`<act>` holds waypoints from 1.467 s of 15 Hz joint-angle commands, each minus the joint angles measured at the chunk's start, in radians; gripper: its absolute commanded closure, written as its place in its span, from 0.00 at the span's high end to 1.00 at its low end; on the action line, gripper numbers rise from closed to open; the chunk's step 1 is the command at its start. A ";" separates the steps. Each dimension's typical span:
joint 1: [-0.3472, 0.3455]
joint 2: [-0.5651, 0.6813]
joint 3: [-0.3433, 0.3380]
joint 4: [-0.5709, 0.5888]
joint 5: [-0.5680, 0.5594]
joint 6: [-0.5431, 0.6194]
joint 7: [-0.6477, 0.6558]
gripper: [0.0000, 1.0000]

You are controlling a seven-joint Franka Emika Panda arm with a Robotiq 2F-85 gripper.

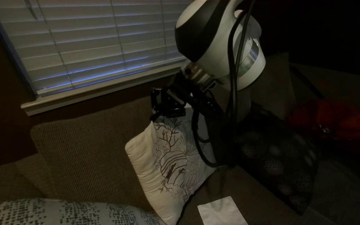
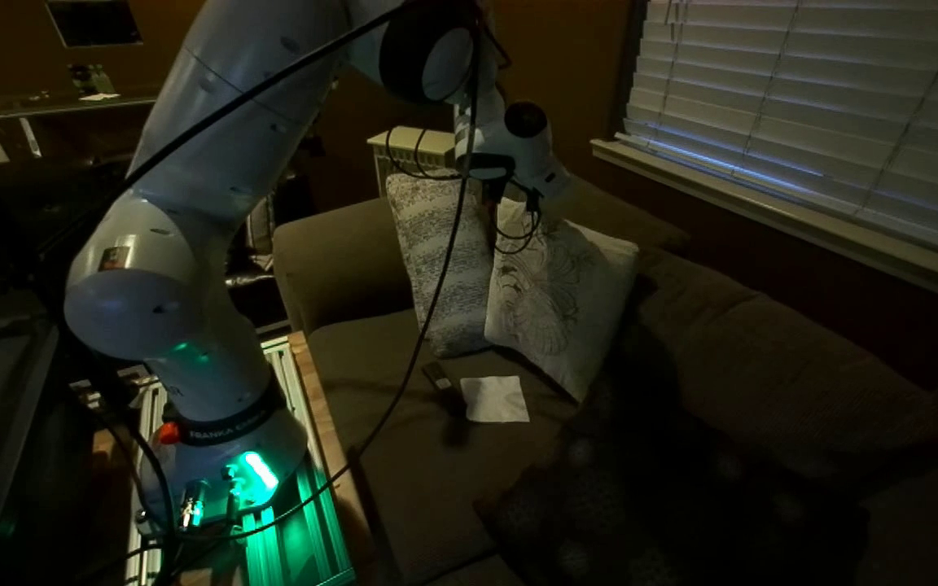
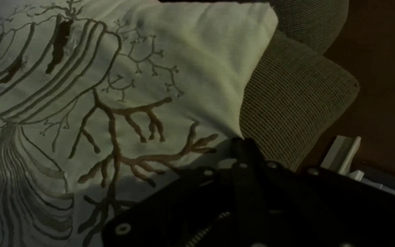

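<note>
A white cushion with brown and grey coral embroidery stands tilted on the sofa, in both exterior views (image 1: 173, 156) (image 2: 554, 293). It fills the left of the wrist view (image 3: 142, 85). My black gripper (image 3: 243, 140) has its fingertips together on the cushion's edge, and the cloth is drawn to a point between them. In an exterior view, the gripper (image 1: 155, 117) is at the cushion's top edge, with the arm above. In the exterior view from behind the arm base, the fingers are mostly hidden. Whether the cushion's lower corner bears on the seat is hard to tell.
A white paper square (image 1: 222, 211) (image 2: 495, 399) and a dark remote-like object (image 2: 438, 376) lie on the sofa seat. A grey patterned cushion (image 2: 436, 260) (image 1: 58, 212) and a dark spotted cushion (image 1: 273, 159) flank the white one. A windowsill (image 1: 105, 89) runs behind the sofa back (image 1: 86, 150). Loose cables hang from the arm.
</note>
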 commanded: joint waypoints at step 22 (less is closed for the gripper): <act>0.544 -0.141 -0.515 -0.091 0.310 0.336 0.234 0.00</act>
